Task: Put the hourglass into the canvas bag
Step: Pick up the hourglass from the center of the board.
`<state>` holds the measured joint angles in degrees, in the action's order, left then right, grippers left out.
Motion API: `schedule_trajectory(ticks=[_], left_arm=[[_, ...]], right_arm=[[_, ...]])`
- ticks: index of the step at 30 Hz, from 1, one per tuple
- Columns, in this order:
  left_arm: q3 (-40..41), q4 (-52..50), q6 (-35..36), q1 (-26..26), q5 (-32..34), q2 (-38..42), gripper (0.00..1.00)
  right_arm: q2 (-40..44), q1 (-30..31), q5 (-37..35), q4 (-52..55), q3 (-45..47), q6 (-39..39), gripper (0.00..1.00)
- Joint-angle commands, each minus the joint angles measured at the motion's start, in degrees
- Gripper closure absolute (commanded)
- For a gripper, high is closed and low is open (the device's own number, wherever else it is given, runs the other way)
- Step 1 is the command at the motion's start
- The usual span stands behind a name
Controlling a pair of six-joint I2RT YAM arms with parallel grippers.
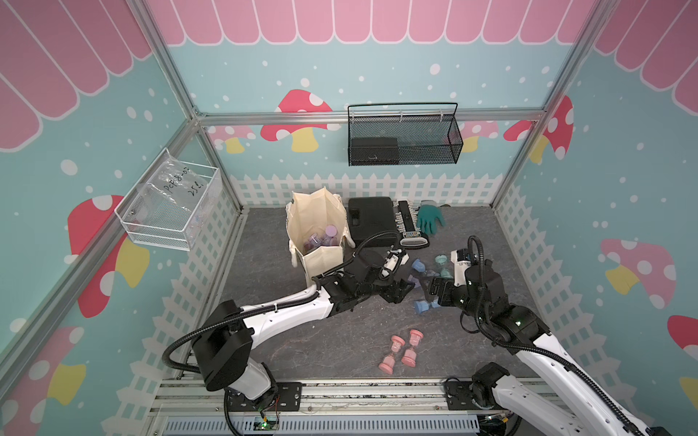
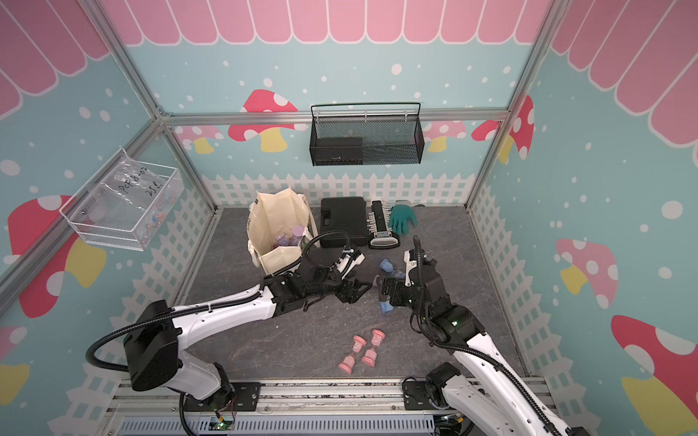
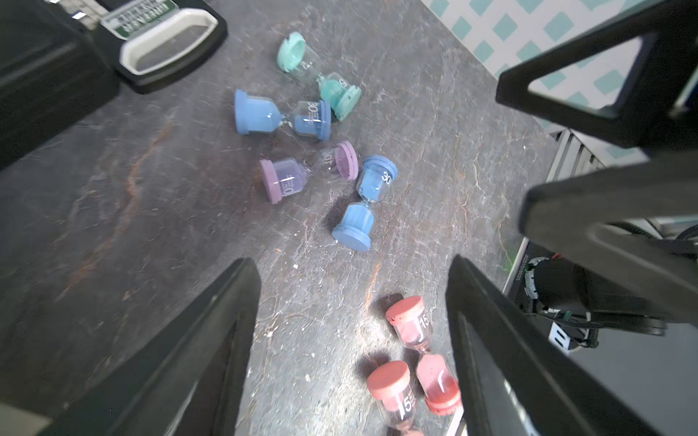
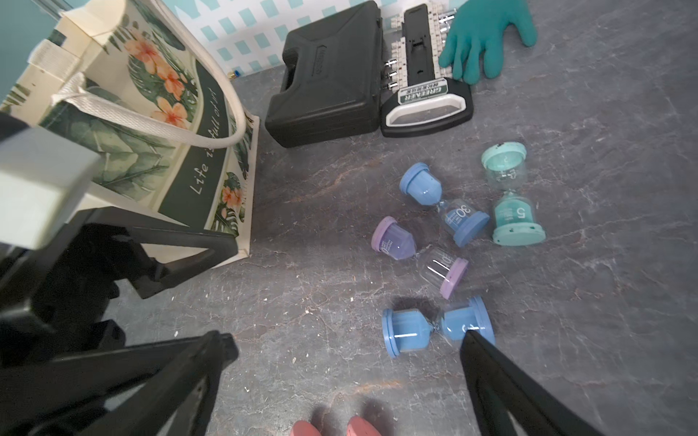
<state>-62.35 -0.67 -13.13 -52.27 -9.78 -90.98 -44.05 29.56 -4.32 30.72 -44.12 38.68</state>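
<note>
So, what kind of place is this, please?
Probably a robot test booth, not a real room: printed mushroom wall panels sit in an aluminium frame, and the left arm and right arm stand on a metal rail.

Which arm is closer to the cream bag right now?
Left. The left end effector hovers near the bag; the right end effector is farther off, over a blue hourglass.

On the desk (image 1: 283,339), the bag (image 1: 321,260) stands at eleven o'clock with hourglasses (image 1: 331,231) in it; case (image 1: 368,219), rack (image 1: 406,217) and glove (image 1: 430,219) line the back from twelve to one. Four loose hourglasses (image 4: 400,245) cluster at three o'clock, a pair (image 1: 409,358) at five.
</note>
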Motion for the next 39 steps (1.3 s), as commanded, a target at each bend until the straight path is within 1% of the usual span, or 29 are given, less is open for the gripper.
schedule_trajectory(ticks=[1, 6, 9, 12, 16, 19, 23, 25, 28, 34, 39], left_arm=[[-0.1, 6.1, 3.1, -0.7, -3.8, -2.8, 0.24], [-0.7, 9.0, 6.0, -1.7, -5.4, -8.1, 0.24], [-0.7, 10.8, 7.7, -2.1, -7.4, -10.7, 0.24], [-1.4, 11.5, 9.5, -2.6, -7.8, -13.5, 0.23], [-1.6, 13.6, 10.6, -3.0, -6.2, -16.6, 0.23], [-3.8, 12.0, 11.2, -3.2, -5.3, -19.3, 0.23], [-5.3, 12.5, 12.3, -4.0, -2.8, -22.4, 0.23], [-6.6, 11.8, 13.1, -4.3, -1.6, -23.8, 0.27], [-8.1, 11.5, 13.5, -4.8, 0.0, -25.4, 0.27], [-10.4, 10.0, 15.0, -5.2, 0.5, -28.6, 0.28], [-10.7, 9.5, 15.4, -5.6, 1.3, -29.9, 0.30]], right_arm=[[1.1, -0.4, -2.6, 4.5, 1.2, 2.6, 0.01], [2.8, -0.3, -4.2, 6.4, 3.0, 5.9, 0.01], [2.7, -0.3, -4.6, 7.3, 3.8, 7.1, 0.00], [2.7, -0.3, -5.6, 9.0, 4.2, 8.9, 0.00], [4.3, -0.3, -6.8, 10.0, 5.6, 10.8, 0.00], [4.9, -0.4, -6.8, 9.8, 6.5, 11.4, 0.00], [4.8, -0.3, -6.4, 9.0, 7.0, 11.1, 0.00], [4.7, -0.3, -6.1, 8.5, 7.3, 10.9, 0.00], [4.7, -0.3, -5.3, 7.6, 7.8, 10.7, 0.00], [5.5, -0.3, -5.6, 7.3, 7.9, 10.4, 0.01], [6.2, -0.3, -5.8, 7.2, 8.2, 10.4, 0.00]])
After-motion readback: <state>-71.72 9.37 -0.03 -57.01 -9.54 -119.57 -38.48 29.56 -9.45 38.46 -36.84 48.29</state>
